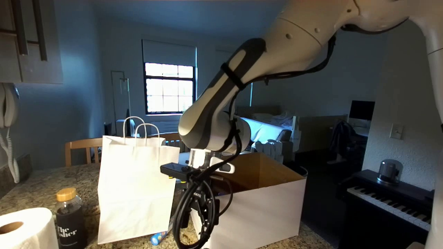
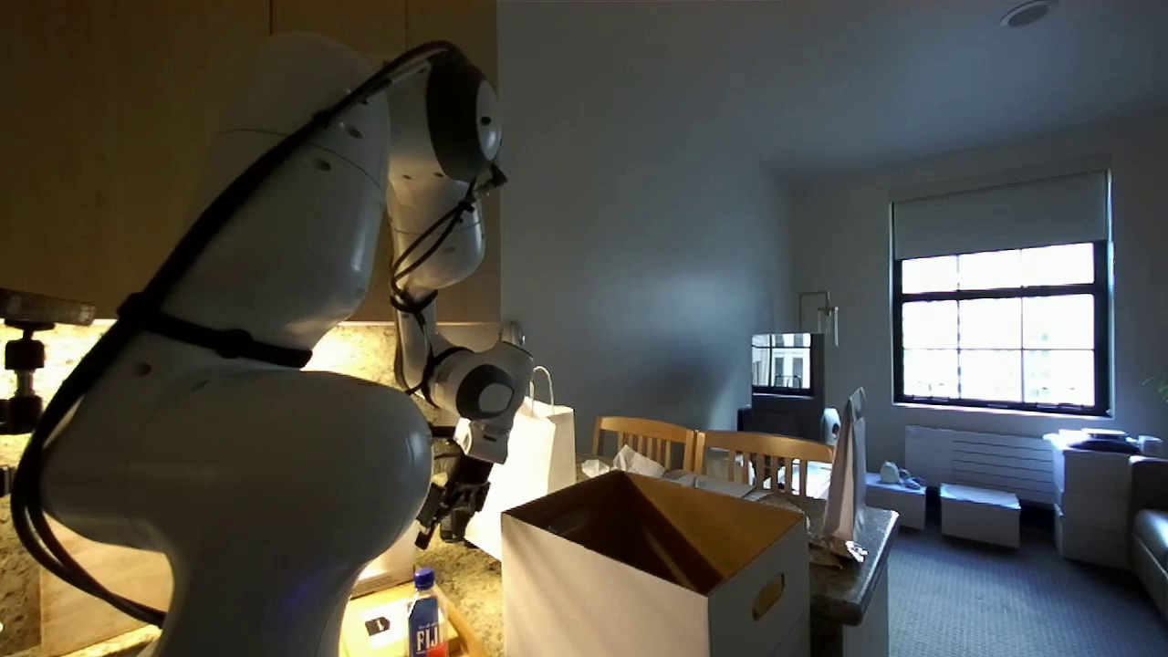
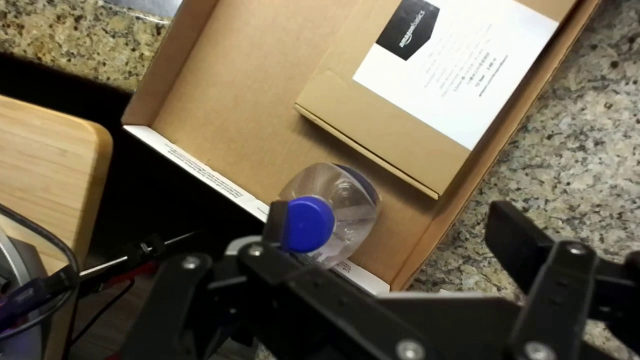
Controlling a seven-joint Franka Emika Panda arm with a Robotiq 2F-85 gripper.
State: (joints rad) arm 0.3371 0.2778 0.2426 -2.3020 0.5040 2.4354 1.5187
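Gripper [image 3: 392, 230] spread wide, nothing held. Bottle [image 3: 346, 215] lower centre of wrist frame; frame-left finger [image 3: 274, 223] overlaps its cap [image 3: 311, 224], contact unclear. Probably best shift frame-left, centring cap before lowering.

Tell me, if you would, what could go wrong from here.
In the wrist view, one of the open fingers overlaps the blue cap of the bottle, so lowering might knock it over. A tipped bottle might hit the adjacent carton. In an exterior view, looped cables hang loose and could snag on the white box.
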